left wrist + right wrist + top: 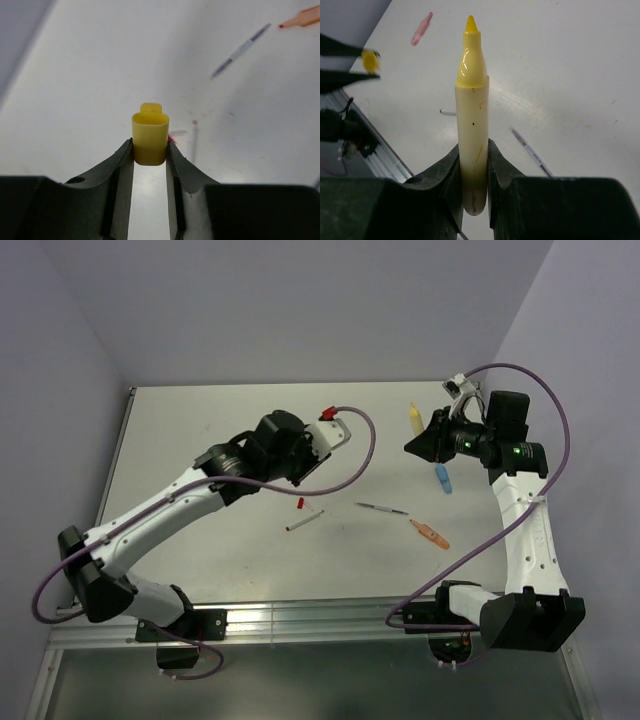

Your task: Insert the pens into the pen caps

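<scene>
Pinching the yellow cap [150, 132] mouth-outward, the left gripper [150, 150] faced the right gripper [473, 155] at three o'clock, which clamped the yellow pen [471, 100] tip-forward, probably for insertion.

No text, label, brand or number can be read in any of the views. The thin grey pen [241, 50] has a darker band on its barrel which is maybe print, but it is too small and too blurred to tell. The yellow pen [472, 125] has only some small dark and orange specks on its pale body, and they do not form letters.
</scene>
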Robot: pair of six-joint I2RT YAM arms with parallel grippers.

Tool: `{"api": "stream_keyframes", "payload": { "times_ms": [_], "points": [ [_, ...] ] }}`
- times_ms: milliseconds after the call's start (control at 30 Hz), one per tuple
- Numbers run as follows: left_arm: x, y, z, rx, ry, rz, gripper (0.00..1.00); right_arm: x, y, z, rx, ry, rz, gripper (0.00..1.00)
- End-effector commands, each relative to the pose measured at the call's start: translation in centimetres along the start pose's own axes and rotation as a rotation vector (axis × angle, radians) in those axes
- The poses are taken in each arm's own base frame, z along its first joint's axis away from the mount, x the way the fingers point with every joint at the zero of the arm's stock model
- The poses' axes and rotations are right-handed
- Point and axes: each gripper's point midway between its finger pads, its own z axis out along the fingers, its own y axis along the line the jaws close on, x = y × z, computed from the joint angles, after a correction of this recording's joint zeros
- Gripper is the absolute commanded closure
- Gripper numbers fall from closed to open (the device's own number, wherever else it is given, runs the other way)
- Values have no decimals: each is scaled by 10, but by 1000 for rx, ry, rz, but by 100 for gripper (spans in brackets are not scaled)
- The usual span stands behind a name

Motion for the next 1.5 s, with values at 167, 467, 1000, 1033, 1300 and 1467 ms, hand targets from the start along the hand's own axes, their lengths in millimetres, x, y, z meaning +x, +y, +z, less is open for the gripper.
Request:
{"api": "stream_keyframes", "payload": {
  "times_ms": [167, 467, 1000, 1033, 1300, 1467],
  "points": [
    [9, 55, -47, -280, -110, 614, 100, 57, 48, 9, -208, 249, -132, 100],
    [9, 33, -69, -194, -225, 860, 97, 120, 104, 35, -391, 524, -188, 100],
    [41, -20, -55, -54, -305, 1055, 100, 138, 136, 54, -446, 668, -267, 100],
    [38, -21, -54, -64, -318, 1056, 100, 139, 138, 55, -448, 670, -273, 100],
    [27, -29, -46, -78, -398, 1064, 100, 145, 144, 65, -418, 718, -308, 100],
    [36, -35, -39, -36, -377, 1084, 100, 147, 151, 63, -431, 719, -335, 100]
  ]
}}
